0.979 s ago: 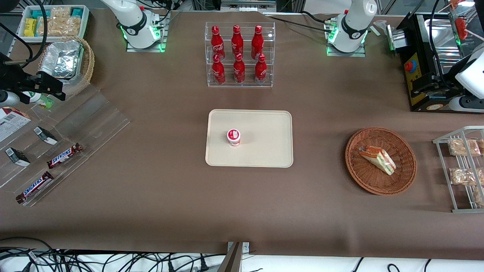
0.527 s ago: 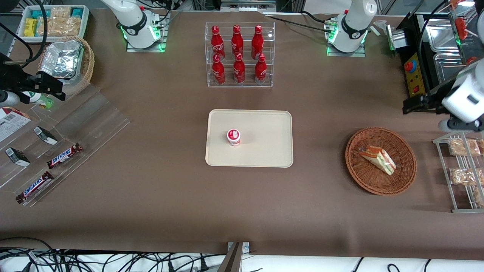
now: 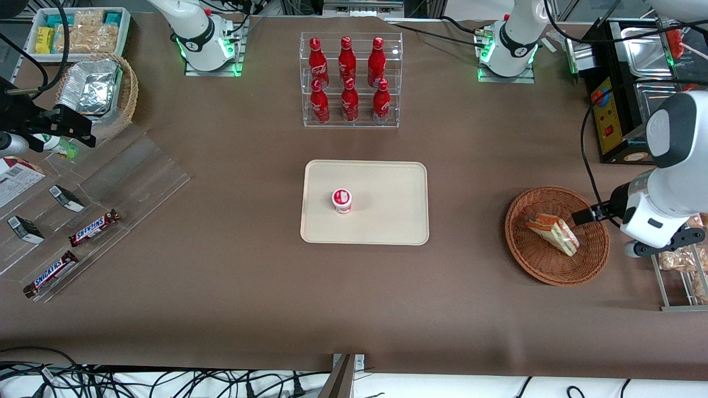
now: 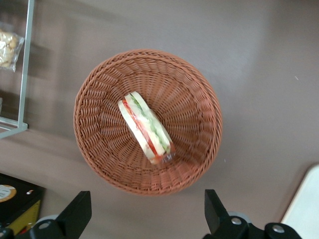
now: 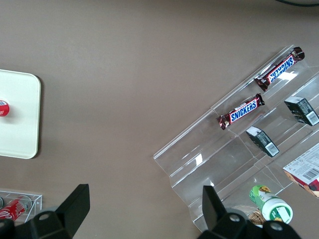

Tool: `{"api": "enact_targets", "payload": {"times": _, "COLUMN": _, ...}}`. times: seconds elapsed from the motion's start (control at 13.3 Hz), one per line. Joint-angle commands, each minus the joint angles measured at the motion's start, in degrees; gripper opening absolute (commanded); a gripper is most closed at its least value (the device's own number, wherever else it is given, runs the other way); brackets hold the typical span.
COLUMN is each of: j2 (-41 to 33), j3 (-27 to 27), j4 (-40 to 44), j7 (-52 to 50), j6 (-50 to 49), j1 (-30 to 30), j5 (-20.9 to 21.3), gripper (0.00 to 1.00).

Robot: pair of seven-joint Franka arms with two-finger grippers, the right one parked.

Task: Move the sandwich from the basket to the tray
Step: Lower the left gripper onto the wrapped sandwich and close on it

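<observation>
- A brown counter (image 3: 232, 287) carries everything.
- A clear rack (image 3: 350, 80) holds six red bottles in two rows of three.
- A small red-lidded white cup (image 3: 342, 200) stands upright.
- Toward the parked arm's end, a clear stepped display (image 3: 94, 204) holds two Snickers bars (image 3: 95, 228) and small dark boxes.
- A pale wicker basket of foil containers (image 3: 91, 88) sits beside a white bin of snacks (image 3: 77, 30).
- Toward the working arm's end, a metal wire rack (image 3: 672, 254) holds wrapped pastry packets.

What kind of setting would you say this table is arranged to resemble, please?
Probably a mock snack counter in a robot lab: a bottle rack, Snickers bars, and the open end effector above the basket holding the sandwich.
</observation>
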Motion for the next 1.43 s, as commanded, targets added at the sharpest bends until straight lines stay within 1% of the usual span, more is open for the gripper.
{"api": "enact_targets", "payload": {"times": 0.0, "j2": 0.1, "j3": -0.1, "j4": -1.2, "j7": -7.3, "j6": 2.0, "j1": 0.0, "j5": 1.3, "gripper": 1.00}}
{"api": "enact_targets", "payload": {"times": 0.23, "j2": -0.3, "j3": -0.2, "j4": -6.9, "j7": -15.8, "j6": 9.5, "j1": -0.1, "j5": 1.4, "gripper": 1.00}}
{"api": "enact_targets", "payload": {"times": 0.38, "j2": -0.3, "j3": 0.0, "j4": -9.1, "j7": -18.5, "j6": 12.4, "j1": 0.0, "j5": 1.9, "gripper": 1.00}}
{"api": "enact_targets", "payload": {"times": 0.45, "j2": -0.2, "j3": 0.0, "j4": -10.7, "j7": -20.4, "j6": 14.9, "j1": 0.1, "j5": 3.3, "gripper": 1.00}}
{"api": "enact_targets", "payload": {"times": 0.53, "j2": 0.1, "j3": 0.0, "j4": -12.3, "j7": -22.1, "j6": 17.4, "j1": 0.1, "j5": 3.9, "gripper": 1.00}}
{"api": "enact_targets", "payload": {"times": 0.68, "j2": 0.5, "j3": 0.0, "j4": -15.6, "j7": -25.0, "j6": 21.8, "j1": 0.1, "j5": 4.0, "gripper": 1.00}}
{"api": "enact_targets", "payload": {"times": 0.9, "j2": 0.9, "j3": 0.0, "j4": -20.1, "j7": -26.0, "j6": 27.2, "j1": 0.1, "j5": 4.3, "gripper": 1.00}}
{"api": "enact_targets", "payload": {"times": 0.98, "j2": 1.0, "j3": 0.0, "j4": -21.4, "j7": -26.3, "j6": 28.4, "j1": 0.1, "j5": 5.7, "gripper": 1.00}}
{"api": "enact_targets", "payload": {"times": 1.13, "j2": 2.4, "j3": 0.0, "j4": -22.2, "j7": -28.7, "j6": 30.6, "j1": 0.3, "j5": 6.9, "gripper": 1.00}}
{"api": "enact_targets", "payload": {"times": 1.36, "j2": 3.3, "j3": 0.0, "j4": -23.7, "j7": -29.2, "j6": 33.7, "j1": 0.3, "j5": 6.9, "gripper": 1.00}}
